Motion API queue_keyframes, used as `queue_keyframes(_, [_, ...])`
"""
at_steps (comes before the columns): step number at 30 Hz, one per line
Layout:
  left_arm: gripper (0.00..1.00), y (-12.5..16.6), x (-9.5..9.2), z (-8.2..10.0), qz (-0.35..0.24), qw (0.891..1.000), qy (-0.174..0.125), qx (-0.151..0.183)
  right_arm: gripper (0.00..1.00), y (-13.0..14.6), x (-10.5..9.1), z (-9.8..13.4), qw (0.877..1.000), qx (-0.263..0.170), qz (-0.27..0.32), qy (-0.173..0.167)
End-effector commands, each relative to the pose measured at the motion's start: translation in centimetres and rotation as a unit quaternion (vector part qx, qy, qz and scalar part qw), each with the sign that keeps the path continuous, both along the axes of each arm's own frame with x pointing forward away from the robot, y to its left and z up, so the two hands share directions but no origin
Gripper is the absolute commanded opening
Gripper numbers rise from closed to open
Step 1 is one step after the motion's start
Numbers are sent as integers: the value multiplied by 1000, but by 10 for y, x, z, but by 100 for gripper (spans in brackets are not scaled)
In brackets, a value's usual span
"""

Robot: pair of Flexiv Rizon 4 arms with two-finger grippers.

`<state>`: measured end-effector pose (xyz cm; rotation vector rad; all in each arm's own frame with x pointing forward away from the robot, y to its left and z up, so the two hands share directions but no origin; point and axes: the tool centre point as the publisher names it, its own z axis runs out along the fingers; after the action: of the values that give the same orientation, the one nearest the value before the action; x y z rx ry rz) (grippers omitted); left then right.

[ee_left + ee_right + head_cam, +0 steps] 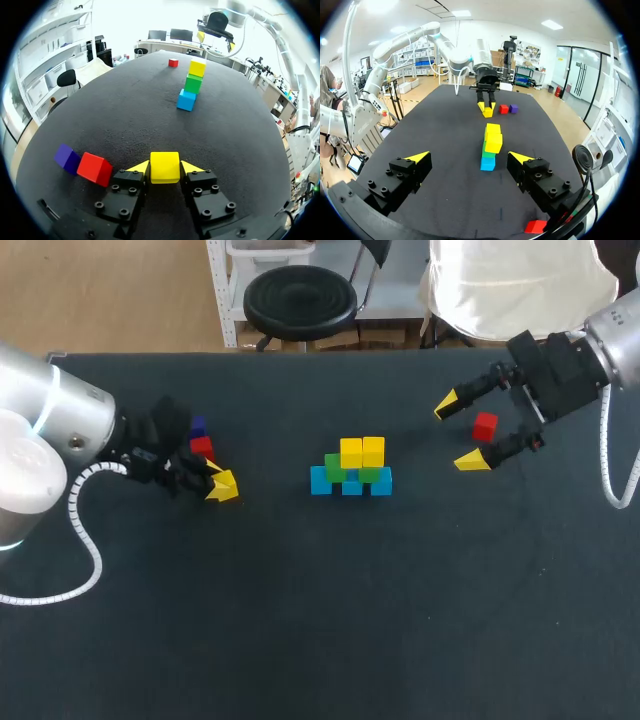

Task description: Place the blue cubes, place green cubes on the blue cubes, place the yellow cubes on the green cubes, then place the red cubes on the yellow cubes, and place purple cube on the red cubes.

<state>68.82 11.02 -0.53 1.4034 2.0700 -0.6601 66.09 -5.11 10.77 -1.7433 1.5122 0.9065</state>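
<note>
My left gripper (165, 168) is shut on a yellow cube (165, 167) that rests on the table, its fingers touching two sides; in the head view the same yellow cube (224, 486) is at the left. Beside it lie a red cube (95, 168) and a purple cube (66, 157). At the table's middle stands the stack (351, 468): three blue cubes (320, 480), two green cubes (335, 466) on them, two yellow cubes (362, 451) on top. My right gripper (460, 433) hangs open over the back right, above another red cube (485, 426).
The dark table (300, 620) has broad bare room in front of the stack and on both sides of it. In the right wrist view the red cube (536, 226) lies under one finger of that gripper (469, 157), with the stack (490, 145) ahead.
</note>
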Motion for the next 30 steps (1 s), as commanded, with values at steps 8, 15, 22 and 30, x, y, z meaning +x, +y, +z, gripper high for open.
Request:
queue_keyframes(8, [0, -26, -8, 28, -72, 997, -37, -11, 100, 0, -1, 0, 1000, 1, 0, -1])
queue_keyframes(15, [0, -48, -7, 48, -112, 992, -49, -19, 100, 0, -1, 0, 1000, 1, 0, -1])
queue_keyframes(22, [0, -73, -9, 61, -145, 987, -61, -10, 100, 0, -1, 0, 1000, 1, 0, -1])
queue_keyframes(30, [0, -76, -10, 62, -156, 986, -61, -13, 100, 0, -1, 0, 1000, 1, 0, -1])
